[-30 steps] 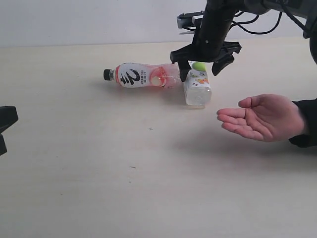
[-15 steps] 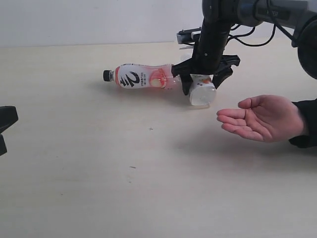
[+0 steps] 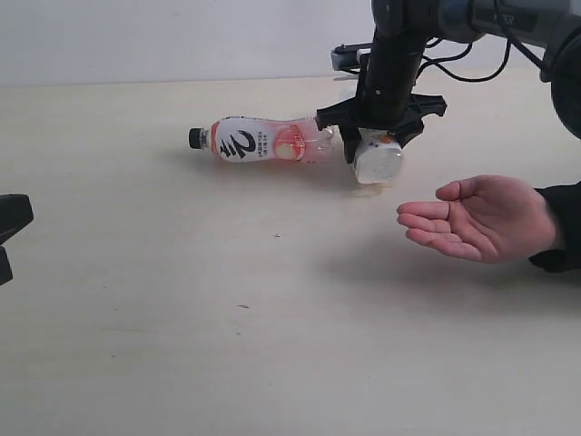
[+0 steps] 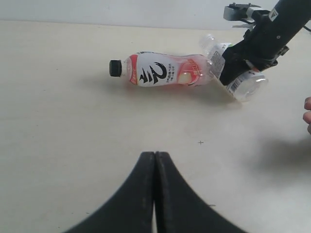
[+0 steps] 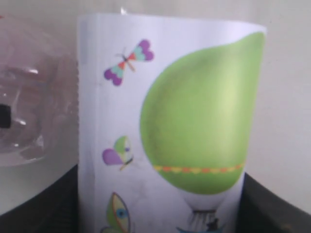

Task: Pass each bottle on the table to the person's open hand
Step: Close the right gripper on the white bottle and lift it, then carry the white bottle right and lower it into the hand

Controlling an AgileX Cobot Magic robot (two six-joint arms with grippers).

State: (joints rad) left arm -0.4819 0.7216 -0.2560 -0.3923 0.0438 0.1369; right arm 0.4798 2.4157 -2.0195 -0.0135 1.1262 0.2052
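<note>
Gripped in the right tool (image 3: 377, 147): the green-label bottle (image 3: 379, 163), with the black fingers (image 5: 39, 211) pressed against 2 opposite sides of its label. Held tilted, clear base turned toward the exterior camera and the neck end hidden behind the arm. Sat low over the bench (image 3: 272, 345); could not tell whether the base touched the surface. Filled most of the right wrist view with white label, a large green balloon shape and small butterflies (image 5: 170, 131).

Lay on its side just beside that bottle: the pink-red bottle (image 3: 263, 141), black cap (image 3: 195, 138) pointing away from the right tool and clear base next to the left finger of that tool. Could not tell whether the 2 bottles touched. Showed the same way in the left wrist view, pink-red bottle (image 4: 165, 70) flat on the bench and green-label bottle (image 4: 243, 83) slanted in the right tool (image 4: 233, 68).

Waited palm up on the right side of the exterior view: the person's open hand (image 3: 481, 218), fingers together and pointing toward the middle of the bench, black sleeve cuff (image 3: 563, 227) at the wrist. Stayed clear of the gripped bottle, near but apart.

Hung high over bare bench, well apart from both bottles: the left tool (image 4: 154, 155), its 2 fingers pressed together with nothing between them.
</note>
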